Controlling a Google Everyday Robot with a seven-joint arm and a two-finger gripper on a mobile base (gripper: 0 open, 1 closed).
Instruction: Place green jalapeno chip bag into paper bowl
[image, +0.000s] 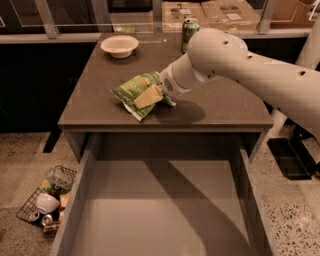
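Note:
The green jalapeno chip bag (131, 91) lies near the front middle of the brown table (215, 107), crinkled, with a white sealed end toward the front edge. My gripper (150, 95) is down on the bag from the right, with a tan finger (146, 97) across the bag's top and the other finger hidden behind it. It looks shut on the bag. The paper bowl (119, 45), off-white and empty, stands at the table's back left, well apart from the bag.
A green drink can (189, 31) stands at the back of the table behind my arm. A wide empty drawer (160, 210) is pulled open below the table's front edge. A wire basket (46, 202) with a white cup and cans sits on the floor at the left.

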